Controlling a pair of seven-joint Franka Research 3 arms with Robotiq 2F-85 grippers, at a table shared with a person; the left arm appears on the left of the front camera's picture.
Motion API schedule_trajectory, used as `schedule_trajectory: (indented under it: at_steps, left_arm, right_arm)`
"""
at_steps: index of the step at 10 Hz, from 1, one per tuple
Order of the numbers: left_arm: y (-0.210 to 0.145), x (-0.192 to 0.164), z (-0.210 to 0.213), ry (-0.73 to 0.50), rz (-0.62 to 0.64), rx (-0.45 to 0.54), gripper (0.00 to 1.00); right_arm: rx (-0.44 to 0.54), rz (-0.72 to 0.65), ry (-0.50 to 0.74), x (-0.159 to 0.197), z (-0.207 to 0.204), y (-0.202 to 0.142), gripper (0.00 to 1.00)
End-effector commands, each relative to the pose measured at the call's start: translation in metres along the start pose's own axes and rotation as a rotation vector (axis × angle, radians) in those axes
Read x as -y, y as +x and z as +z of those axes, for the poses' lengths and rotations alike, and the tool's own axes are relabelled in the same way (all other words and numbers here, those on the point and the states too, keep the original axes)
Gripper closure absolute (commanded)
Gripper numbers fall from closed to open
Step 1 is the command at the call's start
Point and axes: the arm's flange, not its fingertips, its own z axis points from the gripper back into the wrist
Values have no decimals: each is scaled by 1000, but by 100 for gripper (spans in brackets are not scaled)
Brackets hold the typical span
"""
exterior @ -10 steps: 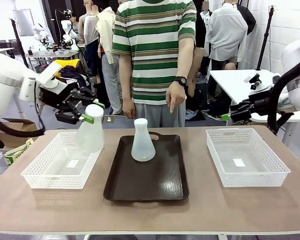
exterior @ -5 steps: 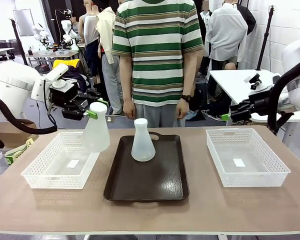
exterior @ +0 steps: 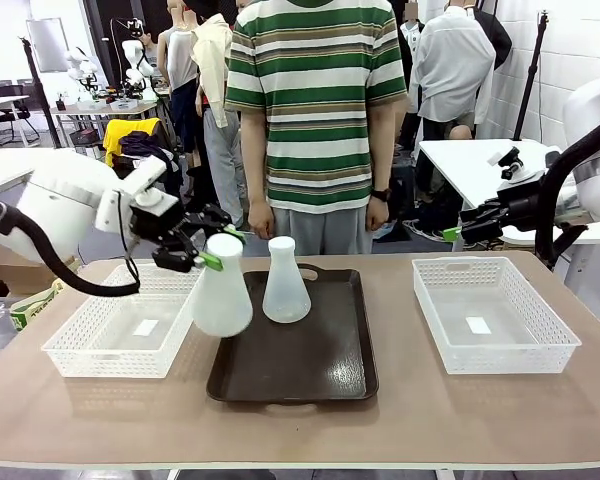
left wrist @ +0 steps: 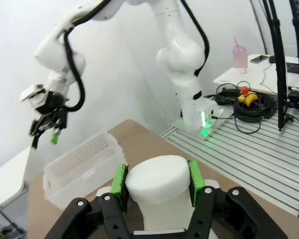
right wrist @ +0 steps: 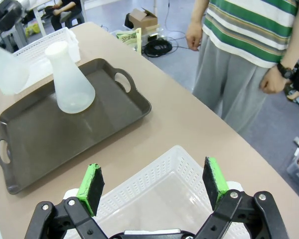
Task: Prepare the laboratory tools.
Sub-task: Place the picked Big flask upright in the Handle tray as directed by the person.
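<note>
The left hand (exterior: 212, 252) is clenched on the white cap of a translucent white plastic conical flask (exterior: 222, 290), holding it in the air just over the left edge of the dark brown rectangular tray (exterior: 310, 375), beside the left white lattice basket (exterior: 100, 352). A second translucent conical flask with a white cap (exterior: 285, 282) stands upright on the far part of the tray. The step in hand looks like carrying the held flask across to the tray. The next move calls for lowering it straight onto bare tray just left of the standing flask without knocking it, then letting go. The right hand (right wrist: 154, 186) hangs with its green pads spread wide and nothing between them, above the right white lattice basket (right wrist: 154, 189) on the tan counter (exterior: 400, 425).
</note>
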Motion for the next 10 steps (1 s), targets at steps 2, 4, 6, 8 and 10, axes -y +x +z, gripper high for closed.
schedule_trajectory:
  at_steps: [2, 4, 6, 8, 10]
  left_arm:
    - [-13, 7, -25, 32, -42, 86, 100]
    - [-24, 6, -35, 90, -67, 84, 100]
    - [-46, 1, -46, 146, -68, 159, 100]
    - [-59, -1, -55, 82, -4, 203, 100]
    - [-71, -6, -61, 47, 56, 216, 100]
  right_arm:
    - [-17, -12, -7, -1, 0, 1, 0]
    - [-17, -12, -7, -1, 0, 1, 0]
    - [-17, -12, -7, -1, 0, 1, 0]
    - [-17, -12, -7, -1, 0, 1, 0]
    - [-17, -12, -7, -1, 0, 1, 0]
